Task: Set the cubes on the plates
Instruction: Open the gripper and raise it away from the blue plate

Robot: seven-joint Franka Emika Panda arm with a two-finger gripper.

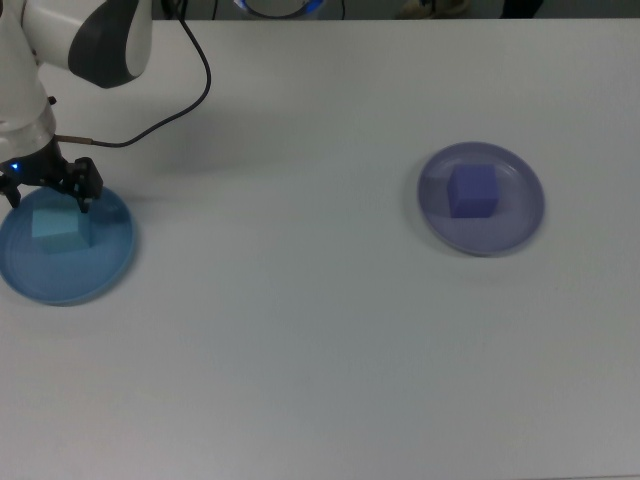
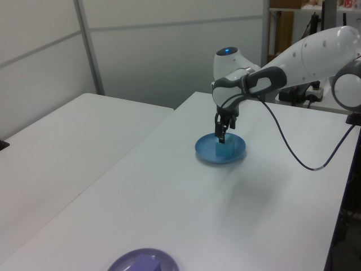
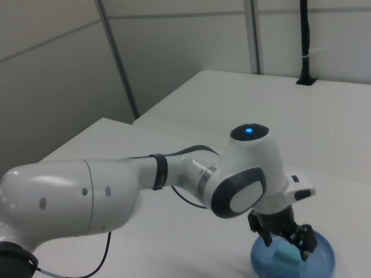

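The turquoise cube [image 1: 55, 225] rests on the light blue plate [image 1: 62, 277] at the top view's left edge. My gripper [image 1: 47, 196] hovers just over it, open, with a finger to either side and neither touching the cube. In the left view the gripper [image 2: 221, 134] is a little above the cube [image 2: 224, 151] and plate [image 2: 238, 150]. The right view shows the spread fingers [image 3: 307, 242] above the cube [image 3: 285, 255] on its plate [image 3: 324, 256]. The purple-blue cube [image 1: 472, 190] sits on the lavender plate [image 1: 522, 222] at the top view's right.
A black cable [image 1: 190, 95] trails from the arm across the table's back left in the top view. A second white table [image 2: 62, 141] stands beside this one at the left view's left, with a thin seam between them.
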